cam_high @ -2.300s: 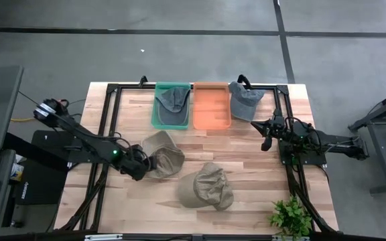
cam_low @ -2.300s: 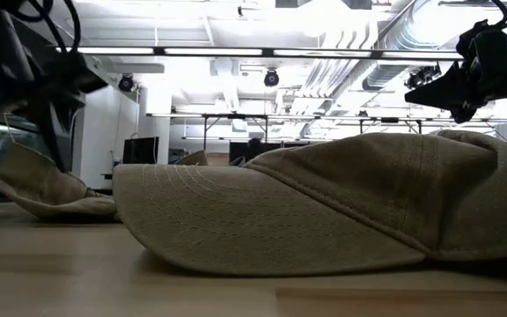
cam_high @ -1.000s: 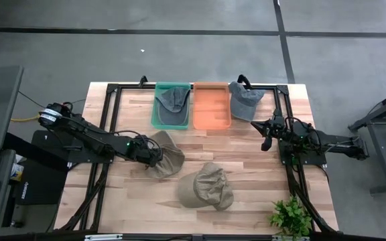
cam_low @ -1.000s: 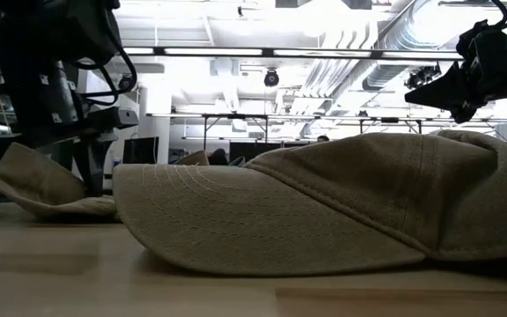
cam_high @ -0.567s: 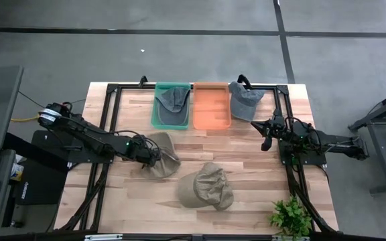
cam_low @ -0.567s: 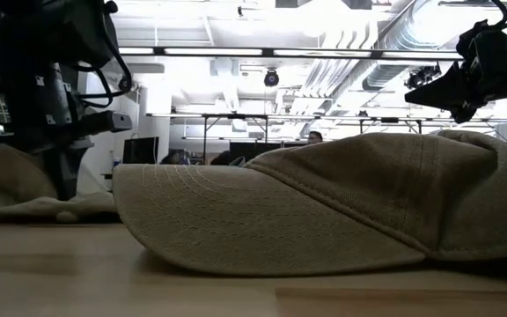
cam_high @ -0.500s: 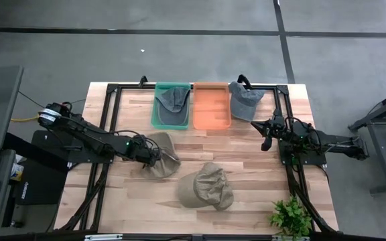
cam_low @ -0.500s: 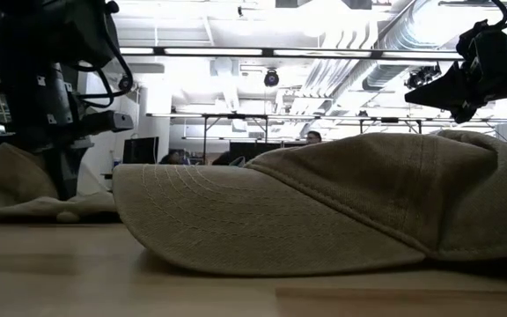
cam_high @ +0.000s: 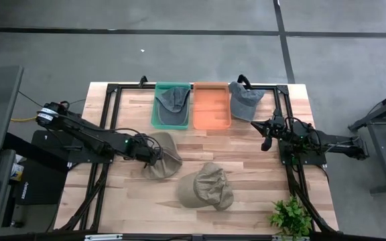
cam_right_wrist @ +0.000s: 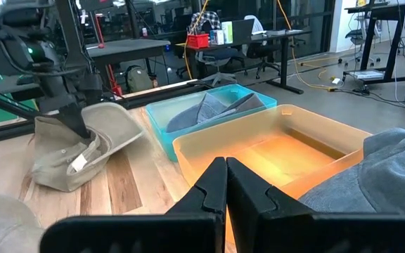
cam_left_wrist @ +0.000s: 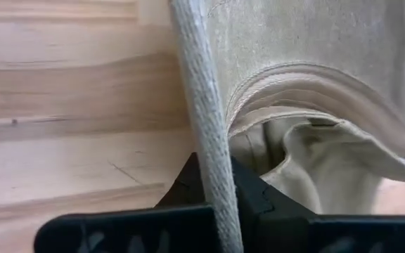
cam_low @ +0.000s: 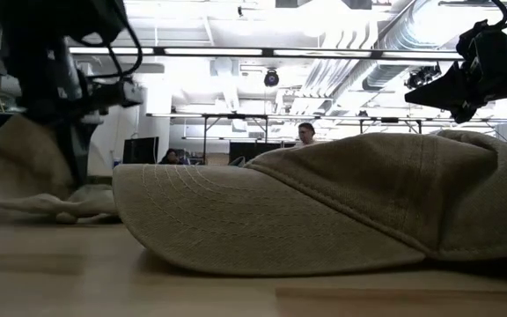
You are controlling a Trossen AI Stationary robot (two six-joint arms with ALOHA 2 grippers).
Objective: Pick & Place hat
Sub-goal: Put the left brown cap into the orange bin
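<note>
A tan hat (cam_high: 168, 161) lies left of the table's middle, and my left gripper (cam_high: 156, 155) is shut on its brim. The right wrist view shows this hat (cam_right_wrist: 62, 154) with its brim raised and its crown on the wood. A second tan hat (cam_high: 206, 186) rests nearer the front edge and fills the low view (cam_low: 324, 202). My right gripper (cam_high: 265, 142) hangs shut above the table's right side, holding nothing. My left gripper pinches the brim's edge (cam_left_wrist: 211, 151) of the tan hat between its two fingers, which lie across that edge. It comes from the table's left, slanting down. The brim (cam_right_wrist: 107, 116) is tipped up, while the crown (cam_low: 77, 204) stays on the table.
At the far edge stand a green bin (cam_high: 159, 120) holding a grey hat (cam_high: 173, 100) and an orange bin (cam_high: 212, 110). Another grey hat (cam_high: 244, 100) lies right of the orange bin. A potted plant (cam_high: 290, 215) stands at the near right corner. People show in the room beyond.
My left gripper has shut on the tan hat's brim and moved a little sideways. The brim has tipped up and the hat has bunched toward the gripper, with its crown still on the table. My right arm has kept still.
</note>
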